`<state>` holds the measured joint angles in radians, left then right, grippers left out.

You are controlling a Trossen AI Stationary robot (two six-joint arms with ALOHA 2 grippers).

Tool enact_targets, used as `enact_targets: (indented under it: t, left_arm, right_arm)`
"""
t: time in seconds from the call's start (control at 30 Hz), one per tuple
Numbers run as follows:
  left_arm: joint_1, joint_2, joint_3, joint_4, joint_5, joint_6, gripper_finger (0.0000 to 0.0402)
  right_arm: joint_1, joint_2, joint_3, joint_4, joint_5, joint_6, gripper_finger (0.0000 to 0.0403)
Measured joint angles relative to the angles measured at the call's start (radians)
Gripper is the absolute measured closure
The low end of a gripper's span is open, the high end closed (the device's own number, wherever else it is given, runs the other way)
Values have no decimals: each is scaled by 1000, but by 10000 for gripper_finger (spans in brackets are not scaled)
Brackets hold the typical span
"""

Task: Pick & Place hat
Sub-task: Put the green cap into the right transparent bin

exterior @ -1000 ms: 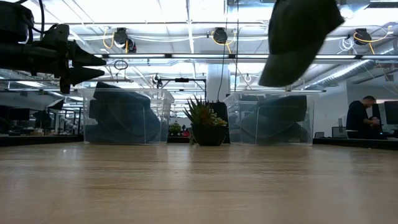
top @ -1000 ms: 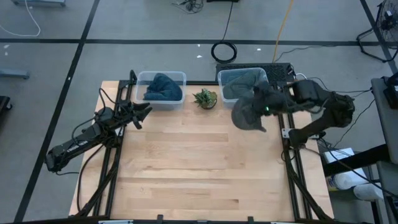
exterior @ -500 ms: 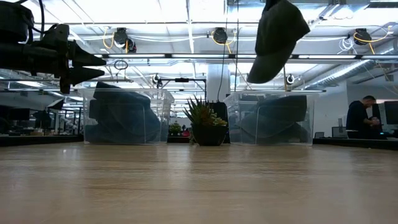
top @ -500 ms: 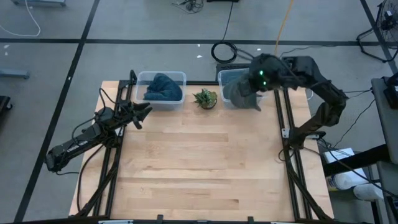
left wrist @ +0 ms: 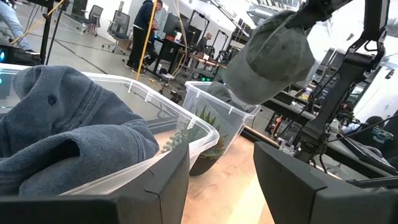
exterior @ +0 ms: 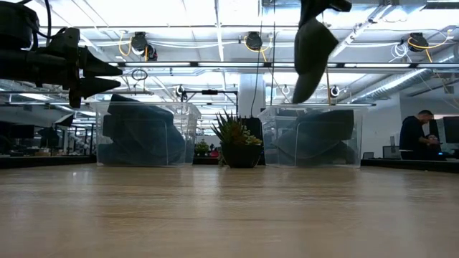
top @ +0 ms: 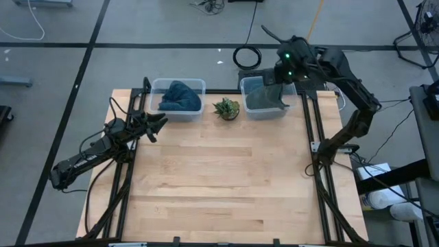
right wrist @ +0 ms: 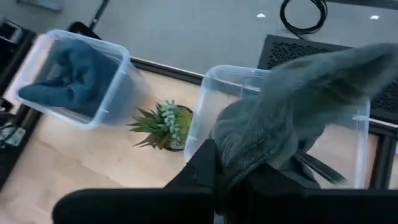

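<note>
- Hanging from the right gripper (top: pixel 285 68), whose fingers are clamped shut on it, the grey hat (exterior: pixel 310 54) sits high over the table's far right corner.
- Directly under it stands the right-hand clear bin (top: pixel 264 96), so the coming move looks like a straight drop toward 6 o'clock.
- The hat's long axis droops nearly vertical, brim lowest.
- The left gripper (top: pixel 156 122), fingers partly apart and empty, waits by the left bin (top: pixel 178 97), well apart from the hat at about 9 o'clock; the right arm is plainly nearer.
</note>
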<state>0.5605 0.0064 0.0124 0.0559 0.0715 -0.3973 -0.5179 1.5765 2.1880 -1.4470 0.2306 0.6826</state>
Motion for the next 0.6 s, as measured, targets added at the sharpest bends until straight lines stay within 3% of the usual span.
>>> enact_targets:
  t: [0.6]
  left_arm:
    - [0, 0, 0, 0, 0, 0, 215]
  right_arm:
    - [-99, 137, -1, 33, -53, -119, 395]
